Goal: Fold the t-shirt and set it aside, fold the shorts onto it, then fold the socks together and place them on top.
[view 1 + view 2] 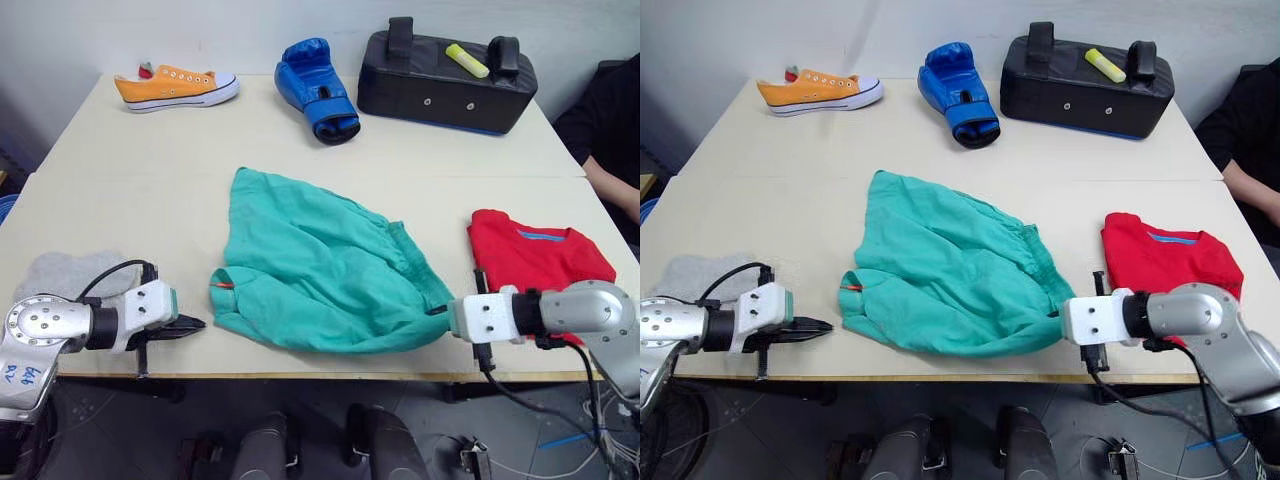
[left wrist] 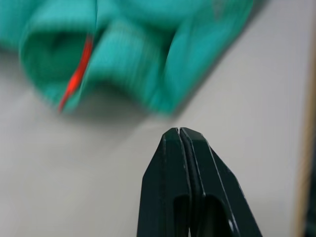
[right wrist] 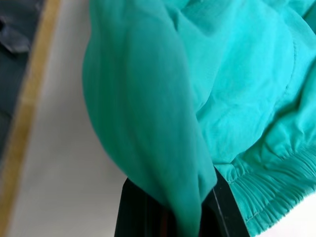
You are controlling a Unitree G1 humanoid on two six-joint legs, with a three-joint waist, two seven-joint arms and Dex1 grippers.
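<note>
Shorts [image 1: 320, 265] spread at frame centre, waistband corner pinched in the right gripper [image 3: 190, 217] at lower right, left gripper [image 2: 180, 136] clenched empty, just left of the shorts' hem, tee [image 1: 535, 255] folded at right.

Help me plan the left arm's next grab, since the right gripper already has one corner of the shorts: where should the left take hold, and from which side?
Probably the near-left corner of the shorts, beside the red tag. The fabric is doubled into a raised roll there, facing the shut left gripper, so open and come in low from the robot's left. The right gripper holds the opposite corner.
</note>
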